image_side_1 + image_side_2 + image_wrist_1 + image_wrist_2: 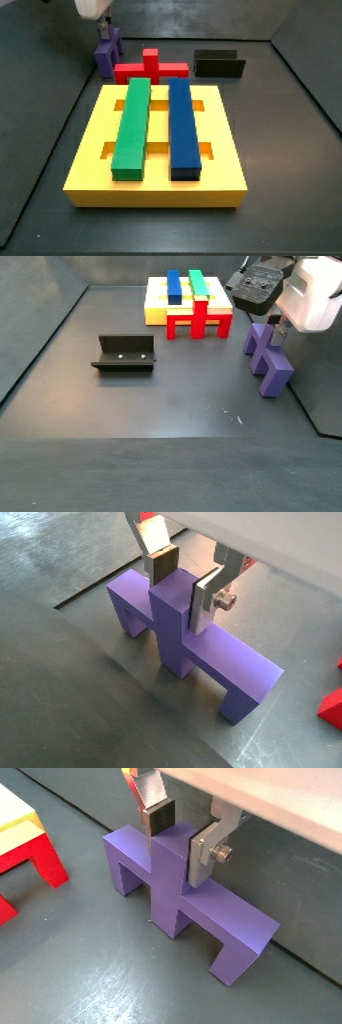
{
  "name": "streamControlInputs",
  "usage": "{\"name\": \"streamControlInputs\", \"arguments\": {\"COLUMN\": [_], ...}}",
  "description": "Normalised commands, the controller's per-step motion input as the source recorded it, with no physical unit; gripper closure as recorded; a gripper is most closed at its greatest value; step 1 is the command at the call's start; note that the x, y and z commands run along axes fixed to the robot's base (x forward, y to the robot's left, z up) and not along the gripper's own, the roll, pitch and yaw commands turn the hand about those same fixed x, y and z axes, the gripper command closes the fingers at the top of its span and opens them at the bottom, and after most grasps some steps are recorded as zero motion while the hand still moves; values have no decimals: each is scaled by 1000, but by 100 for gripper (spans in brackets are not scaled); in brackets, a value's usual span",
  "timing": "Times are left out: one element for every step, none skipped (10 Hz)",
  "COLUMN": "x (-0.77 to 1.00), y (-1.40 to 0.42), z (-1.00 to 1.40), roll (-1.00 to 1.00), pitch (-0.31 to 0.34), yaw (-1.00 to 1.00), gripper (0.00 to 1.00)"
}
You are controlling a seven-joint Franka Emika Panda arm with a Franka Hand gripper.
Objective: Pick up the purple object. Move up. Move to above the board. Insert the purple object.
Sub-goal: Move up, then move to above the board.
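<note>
The gripper [187,574] is seen in both wrist views, at the top of each picture. Its two fingers [205,853] are formed as flat silver plates, and a dark pad [163,567] is carried at the tip of one. A small silver screw [222,853] is fixed to the side of the other plate. An orange-red mark is visible on the upper part of one finger. In a side view the wrist [315,291] is shown as a white housing, with a black unit [255,282] mounted beside it.
</note>
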Motion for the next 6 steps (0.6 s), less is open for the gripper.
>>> {"name": "streamControlInputs", "arguments": {"x": [0, 37, -45, -26, 0, -29], "y": [0, -79, -64, -24, 0, -4], "z": [833, 850, 611, 237, 1400, 1400], "roll": [0, 4, 15, 33, 0, -11], "pitch": [0, -12, 28, 23, 0, 22], "yaw": [0, -60, -44, -20, 0, 4], "gripper": [100, 100, 100, 100, 100, 100]}}
